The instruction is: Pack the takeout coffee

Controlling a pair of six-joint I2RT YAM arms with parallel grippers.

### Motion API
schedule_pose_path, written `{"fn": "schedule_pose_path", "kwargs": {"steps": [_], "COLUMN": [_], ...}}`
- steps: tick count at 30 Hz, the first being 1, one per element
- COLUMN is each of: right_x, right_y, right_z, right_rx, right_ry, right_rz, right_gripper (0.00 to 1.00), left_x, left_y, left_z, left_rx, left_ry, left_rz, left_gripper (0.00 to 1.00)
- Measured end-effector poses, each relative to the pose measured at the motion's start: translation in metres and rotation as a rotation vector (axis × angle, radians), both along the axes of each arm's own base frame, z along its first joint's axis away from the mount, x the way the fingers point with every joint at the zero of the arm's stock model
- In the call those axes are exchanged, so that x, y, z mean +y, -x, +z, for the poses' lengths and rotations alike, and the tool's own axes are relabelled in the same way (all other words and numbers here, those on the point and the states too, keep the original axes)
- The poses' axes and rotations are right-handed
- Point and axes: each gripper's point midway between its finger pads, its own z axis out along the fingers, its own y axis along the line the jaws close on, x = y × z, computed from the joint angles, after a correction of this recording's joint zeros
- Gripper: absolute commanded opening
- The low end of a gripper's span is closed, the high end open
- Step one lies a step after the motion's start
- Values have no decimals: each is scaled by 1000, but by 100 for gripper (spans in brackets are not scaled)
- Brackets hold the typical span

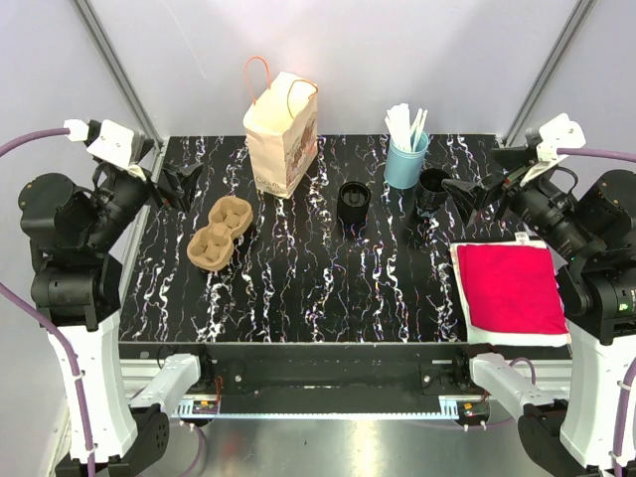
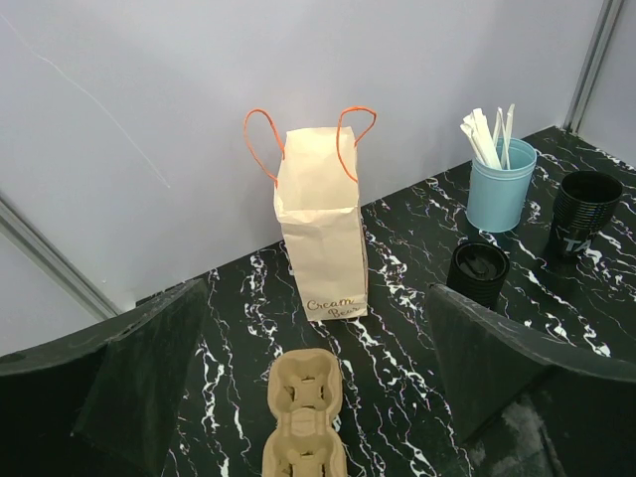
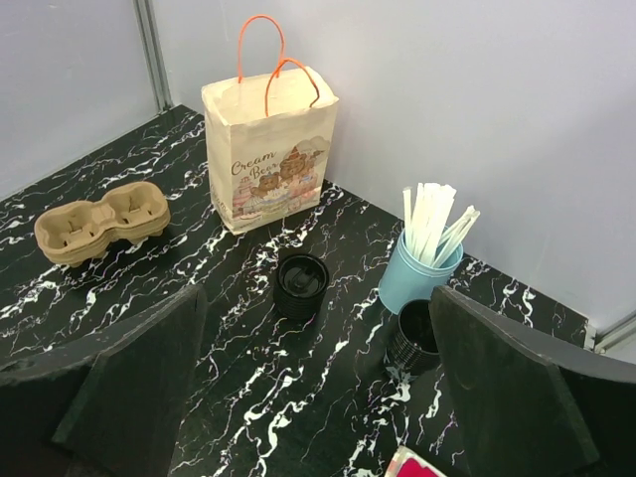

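A cream paper bag (image 1: 282, 134) with orange handles stands open at the back of the table; it also shows in the left wrist view (image 2: 320, 237) and the right wrist view (image 3: 268, 149). A brown cardboard cup carrier (image 1: 221, 233) (image 2: 304, 412) (image 3: 101, 221) lies left of centre. A lidded black coffee cup (image 1: 355, 203) (image 2: 478, 273) (image 3: 301, 284) stands mid-table. An open black cup (image 1: 433, 191) (image 2: 582, 213) (image 3: 414, 337) stands to its right. My left gripper (image 1: 185, 185) is open and empty above the table's left edge. My right gripper (image 1: 467, 200) is open and empty high above the table.
A blue holder (image 1: 405, 159) (image 2: 500, 184) (image 3: 419, 272) with white stirrers stands at the back right. A red cloth on a white tray (image 1: 511, 290) lies at the right front. Walls and metal posts close in the table.
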Motion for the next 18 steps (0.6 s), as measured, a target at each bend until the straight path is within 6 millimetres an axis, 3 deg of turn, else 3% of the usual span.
{"fn": "schedule_pose_path", "kwargs": {"steps": [8, 18], "right_x": [1, -6], "right_y": [-1, -27], "right_z": [-1, -10], "right_rx": [3, 24], "right_ry": [-2, -19], "right_rz": [7, -62], "right_gripper": [100, 100], "left_x": [-2, -6], "left_y": [1, -2], "left_z": [0, -7], "left_rx": [0, 10], "left_ry": [-1, -22], "left_rz": [-14, -42], "left_gripper": [99, 99]}}
